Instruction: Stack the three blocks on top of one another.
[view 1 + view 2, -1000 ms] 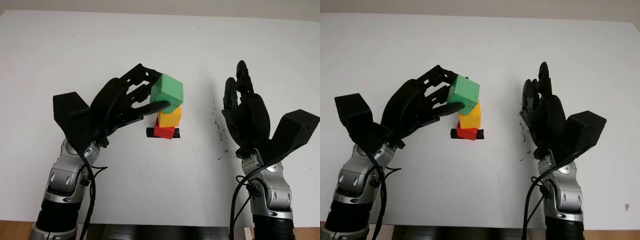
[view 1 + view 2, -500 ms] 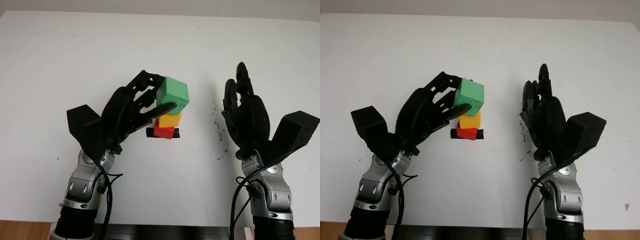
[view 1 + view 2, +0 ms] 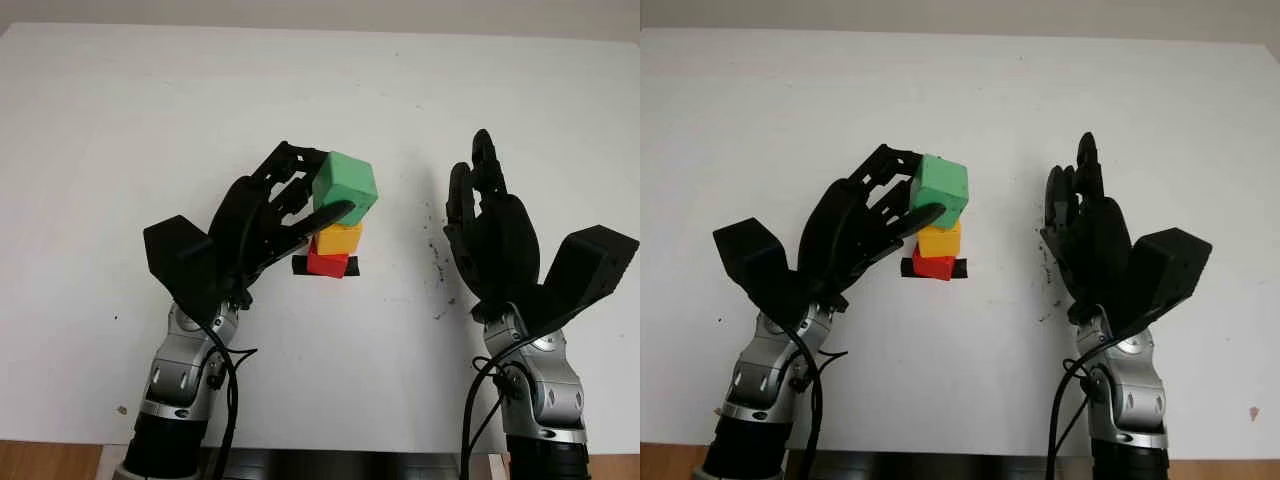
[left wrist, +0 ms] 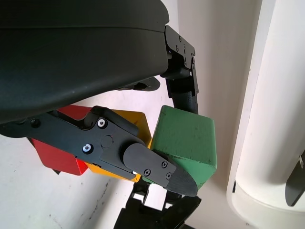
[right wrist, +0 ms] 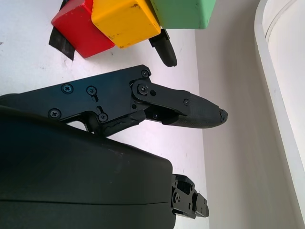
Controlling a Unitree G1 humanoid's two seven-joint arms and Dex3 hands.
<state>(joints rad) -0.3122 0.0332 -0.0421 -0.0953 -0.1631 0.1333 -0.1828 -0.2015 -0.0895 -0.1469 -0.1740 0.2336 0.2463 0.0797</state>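
Left eye view: green block held over a two-block stack

Green block (image 3: 345, 187): a matte cube with softly rounded corners, a few dark specks on its faces, tilted slightly rather than square to what lies below. Sits at the top of the column, at the middle of the white table (image 3: 150, 120), directly over the yellow block (image 3: 339, 238); whether its underside fully rests on the yellow one cannot be told. Yellow block: same cube shape, scuffed with small dark marks along its edges in the right wrist view, seated on the red block (image 3: 327, 263). Red block: lowest of the three, standing on a strip of black tape (image 3: 300, 266) stuck to the table, the tape ends poking out on both sides.

Left hand (image 3: 285, 205): clamped on the green block, reaching in from the left side of the stack. One finger (image 4: 159, 167) pressed across the near face of the cube in the left wrist view, other fingers behind it on the far side. Black shell and silver forearm rising from the bottom left.

Right hand (image 3: 490, 225): open, holding nothing, raised to the right of the stack and well apart from it, palm turned toward the blocks.

Scattered dark specks (image 3: 436, 262) on the table between the stack and the right hand.
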